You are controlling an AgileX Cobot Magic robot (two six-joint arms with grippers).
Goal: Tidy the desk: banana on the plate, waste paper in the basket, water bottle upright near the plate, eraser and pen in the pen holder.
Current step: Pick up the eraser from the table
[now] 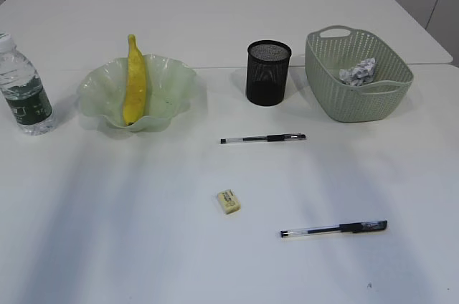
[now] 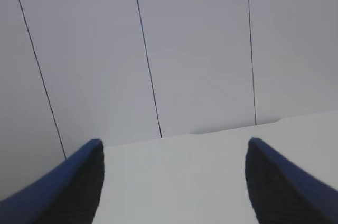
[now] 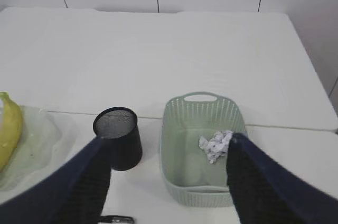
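While both grippers hang open and empty, the curved yellow banana [image 1: 134, 82] lies in the translucent ruffled green plate [image 1: 97, 96].
Crumpled white waste paper [image 1: 358, 72] sits inside the woven-pattern sage plastic basket [image 1: 323, 82], beside the black wire-mesh pen holder [image 1: 267, 74]; the pale yellow block eraser [image 1: 228, 201] rests on the smooth white desk [image 1: 107, 232].

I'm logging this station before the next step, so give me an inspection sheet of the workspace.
Surface: plain white desk, bare in front.
Job's things: yellow banana in translucent pale green ruffled plate; crumpled white waste paper in sage green woven-pattern basket; clear water bottle upright left of the plate; black mesh pen holder, contents not visible; pale yellow eraser and two black pens lying on the desk.
Clutter: nothing seen.
Grippers: left gripper and right gripper open, empty.
Cables: nothing seen.
Surroundings: white panelled wall.
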